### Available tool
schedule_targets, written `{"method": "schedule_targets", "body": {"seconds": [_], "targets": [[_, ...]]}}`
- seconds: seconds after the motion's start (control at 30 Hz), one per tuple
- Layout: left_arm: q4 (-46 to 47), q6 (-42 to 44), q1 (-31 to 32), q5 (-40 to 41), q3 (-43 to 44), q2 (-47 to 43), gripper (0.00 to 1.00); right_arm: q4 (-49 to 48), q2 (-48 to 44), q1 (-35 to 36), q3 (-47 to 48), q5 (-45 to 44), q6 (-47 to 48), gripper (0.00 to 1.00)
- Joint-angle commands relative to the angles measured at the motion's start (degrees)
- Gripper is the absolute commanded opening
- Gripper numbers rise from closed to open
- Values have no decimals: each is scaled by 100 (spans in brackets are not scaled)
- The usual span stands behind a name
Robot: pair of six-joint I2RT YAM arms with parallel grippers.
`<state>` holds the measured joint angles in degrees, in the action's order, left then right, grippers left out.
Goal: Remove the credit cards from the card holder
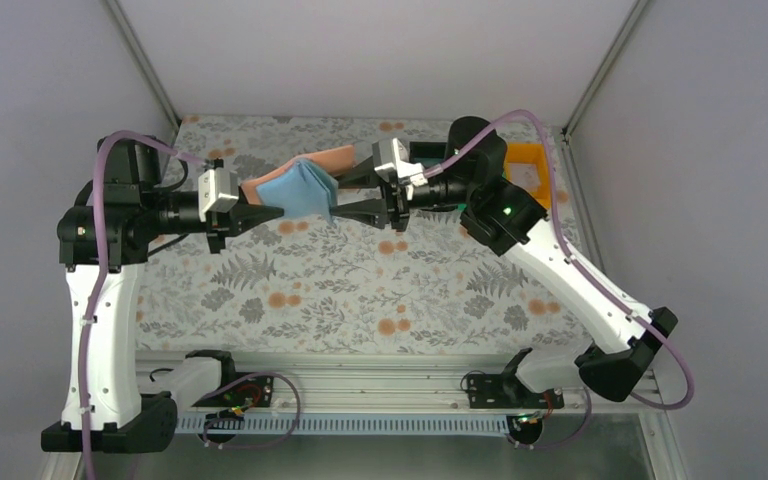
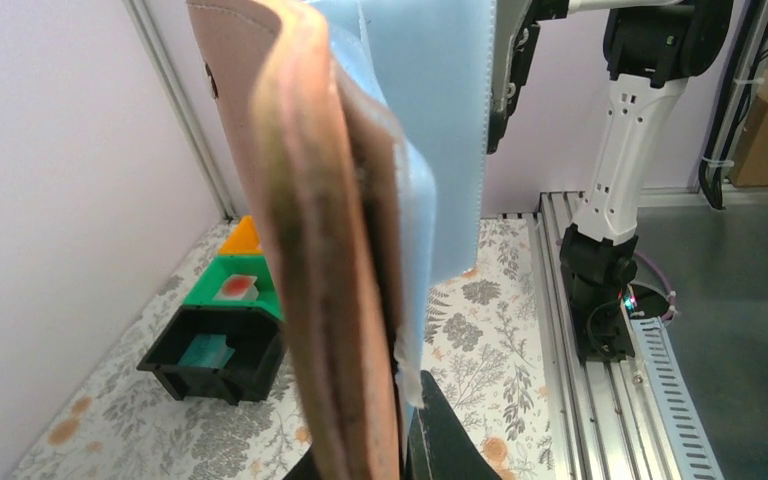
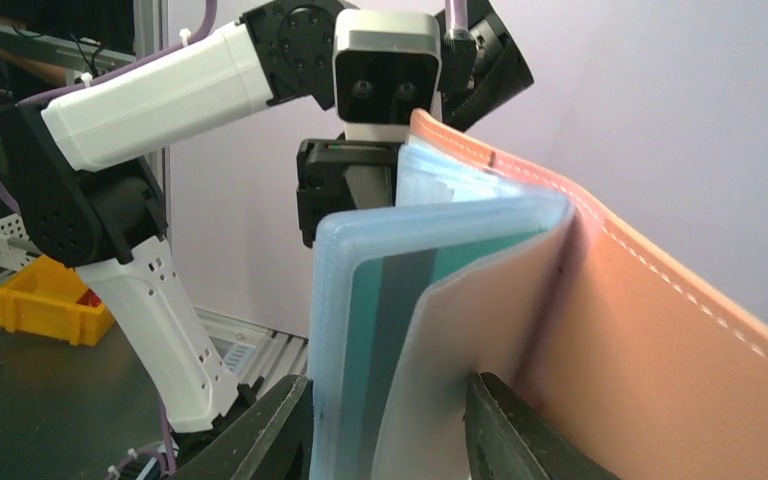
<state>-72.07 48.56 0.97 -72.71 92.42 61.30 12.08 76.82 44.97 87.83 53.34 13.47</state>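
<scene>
Above the floral table (image 1: 360, 290), the left gripper (image 1: 265, 208) is clamped on the salmon card holder (image 1: 295, 185), which hangs in mid-air. The right gripper (image 1: 342, 195) is partly open, straddling 1 blue pocket with a teal card (image 3: 375, 330). Closing here would likely pinch pocket and card together, tugging the holder loose.

The card holder (image 1: 295, 188) hangs between left hand (image 1: 265, 212) and right hand (image 1: 358, 189).

A robotics lab cell: pale panel walls (image 1: 360, 50) on aluminium posts (image 1: 143, 60), floral-clothed table (image 1: 360, 290), slotted mounting rail (image 1: 360, 380).
</scene>
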Motion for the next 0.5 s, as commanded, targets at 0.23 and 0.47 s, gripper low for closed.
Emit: {"method": "schedule_targets", "body": {"seconds": [0.23,0.47], "targets": [[139,4,-75,-305,-130,-83,2,-839,347,522,12,-1147,-534,41],[141,16,-85,-349,-154,-99,2,-931,341,690,-58,-1973,-669,35]]}}
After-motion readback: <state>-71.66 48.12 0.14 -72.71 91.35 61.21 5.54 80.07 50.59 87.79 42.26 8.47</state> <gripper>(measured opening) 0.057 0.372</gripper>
